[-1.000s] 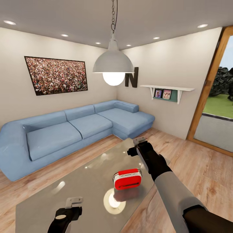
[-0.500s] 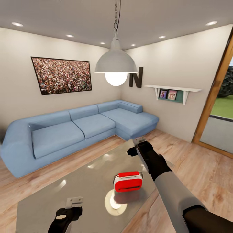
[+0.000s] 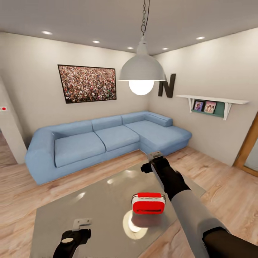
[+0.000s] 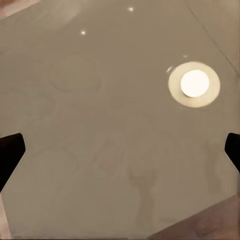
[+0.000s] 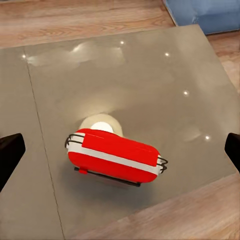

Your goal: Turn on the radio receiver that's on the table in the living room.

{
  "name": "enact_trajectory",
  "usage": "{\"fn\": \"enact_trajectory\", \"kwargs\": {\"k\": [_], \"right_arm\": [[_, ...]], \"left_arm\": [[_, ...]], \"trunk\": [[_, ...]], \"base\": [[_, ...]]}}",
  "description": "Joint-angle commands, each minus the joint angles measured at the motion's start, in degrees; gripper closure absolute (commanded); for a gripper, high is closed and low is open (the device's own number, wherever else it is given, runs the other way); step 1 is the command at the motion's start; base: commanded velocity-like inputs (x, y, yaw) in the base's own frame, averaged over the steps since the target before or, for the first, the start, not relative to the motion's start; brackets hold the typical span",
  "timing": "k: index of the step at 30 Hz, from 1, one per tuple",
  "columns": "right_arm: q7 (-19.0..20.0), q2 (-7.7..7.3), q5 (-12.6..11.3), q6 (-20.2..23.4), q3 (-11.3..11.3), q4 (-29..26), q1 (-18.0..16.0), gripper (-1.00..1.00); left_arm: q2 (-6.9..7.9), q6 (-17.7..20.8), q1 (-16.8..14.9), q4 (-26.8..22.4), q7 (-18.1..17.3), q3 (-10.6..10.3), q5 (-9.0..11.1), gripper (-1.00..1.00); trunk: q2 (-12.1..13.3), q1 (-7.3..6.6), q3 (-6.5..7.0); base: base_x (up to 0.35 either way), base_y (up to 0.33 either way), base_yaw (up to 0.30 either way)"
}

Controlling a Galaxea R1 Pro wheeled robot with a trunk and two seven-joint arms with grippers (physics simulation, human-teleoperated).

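Sitting on table [image 3: 89,211], radio receiver [image 3: 148,203] below right claw [image 3: 152,161], apart.

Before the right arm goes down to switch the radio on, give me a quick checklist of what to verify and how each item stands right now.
1. Radio receiver on the table: ok, it stands upright near the table's right edge.
2. Right gripper above the radio: ok, the right wrist view looks straight down on it.
3. Right gripper open: ok, both fingertips sit far apart at the edges of that view.
4. Path down to the radio: ok, only bare tabletop around it.
5. Left gripper out of the way: ok, it hangs over bare tabletop, apart from the radio.
6. Power switch located: cannot tell, no button is distinguishable.
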Motion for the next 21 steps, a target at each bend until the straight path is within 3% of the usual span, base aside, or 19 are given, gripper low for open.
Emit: {"fn": "enact_trajectory", "kwargs": {"k": [1,21], "right_arm": [[0.0,0.0,0.0,0.0,0.0,0.0,-0.01,-1.0],[0.0,0.0,0.0,0.0,0.09,0.0,0.01,-1.0]], "left_arm": [[0.02,0.0,0.0,0.0,0.0,0.0,0.0,-1.0],[0.06,-0.02,0.0,0.0,0.0,0.0,0.0,-1.0]], "trunk": [[0.0,0.0,0.0],[0.0,0.0,0.11]], "base": [[0.0,-0.319,0.286],[-0.02,-0.322,0.259]]}}
